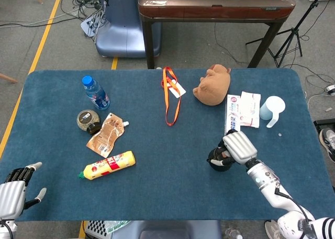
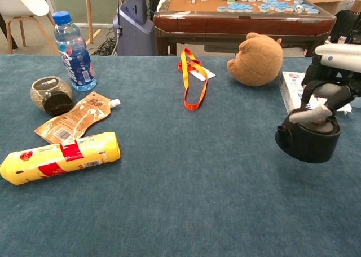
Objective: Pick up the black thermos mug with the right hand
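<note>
The right hand (image 2: 330, 82) is gripping the black thermos mug (image 2: 308, 137) from above, fingers curled over its lid, and the mug appears to be hanging just clear of the blue table (image 2: 180, 200), near the white box (image 1: 232, 115). The lifting step looks underway; next it calls for a steady, upright raise without loosening. The left hand (image 1: 13, 189) is hovering empty at the table's near-left edge, fingers apart.
</note>
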`<state>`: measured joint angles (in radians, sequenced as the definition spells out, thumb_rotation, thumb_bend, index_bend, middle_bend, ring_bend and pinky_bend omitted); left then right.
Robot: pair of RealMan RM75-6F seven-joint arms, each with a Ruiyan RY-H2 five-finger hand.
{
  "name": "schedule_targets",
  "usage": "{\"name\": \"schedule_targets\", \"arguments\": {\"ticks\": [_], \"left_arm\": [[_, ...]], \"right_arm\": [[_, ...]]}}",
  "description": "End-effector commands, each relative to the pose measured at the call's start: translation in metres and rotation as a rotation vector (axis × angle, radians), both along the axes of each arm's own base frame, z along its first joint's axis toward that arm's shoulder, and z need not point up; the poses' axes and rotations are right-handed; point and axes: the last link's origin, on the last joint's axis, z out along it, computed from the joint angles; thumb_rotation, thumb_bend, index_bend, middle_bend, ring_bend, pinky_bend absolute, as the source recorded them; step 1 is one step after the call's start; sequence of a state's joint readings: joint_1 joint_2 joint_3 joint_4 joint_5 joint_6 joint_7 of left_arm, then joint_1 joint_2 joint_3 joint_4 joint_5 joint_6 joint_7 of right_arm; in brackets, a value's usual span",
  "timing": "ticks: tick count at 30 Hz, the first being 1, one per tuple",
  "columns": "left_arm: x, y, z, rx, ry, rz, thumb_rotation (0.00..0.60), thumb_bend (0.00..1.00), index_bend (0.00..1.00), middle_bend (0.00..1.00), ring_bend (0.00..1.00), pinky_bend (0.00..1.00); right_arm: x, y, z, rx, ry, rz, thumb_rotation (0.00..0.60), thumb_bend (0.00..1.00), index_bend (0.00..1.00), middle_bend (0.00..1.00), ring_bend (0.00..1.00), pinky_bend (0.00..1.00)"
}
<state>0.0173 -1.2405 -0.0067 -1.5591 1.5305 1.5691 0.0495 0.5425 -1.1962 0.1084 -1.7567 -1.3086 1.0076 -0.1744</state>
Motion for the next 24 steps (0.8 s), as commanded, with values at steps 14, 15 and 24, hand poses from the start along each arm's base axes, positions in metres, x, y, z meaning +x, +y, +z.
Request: {"name": "schedule_targets", "arguments": {"ticks": [14,15,24], "left_arm": [[0.000,0.000,0.001,0.001,0.001,-0.002,0.600,0.25,0.21,0.23,0.23,0.15],[0.000,0.000,0.001,0.002,0.001,-0.002,0.600,0.25,0.21,0.23,0.23,0.15],[-0.001,-0.001,0.002,0.005,-0.001,0.001,0.600,0.25,0.21,0.23,0.23,0.15]], "right_arm": [[0.004,0.001,0.008,-0.069,0.027,0.040,0.239,0.28,1.00,1.00,0.96,0.32],[0.005,0.000,0.009,-0.074,0.025,0.040,0.234,0.34,1.00,1.00,0.96,0.32],[0.009,-0.002,0.013,-0.105,0.047,0.054,0.224,0.52,1.00,1.00,0.96,0.32]]}}
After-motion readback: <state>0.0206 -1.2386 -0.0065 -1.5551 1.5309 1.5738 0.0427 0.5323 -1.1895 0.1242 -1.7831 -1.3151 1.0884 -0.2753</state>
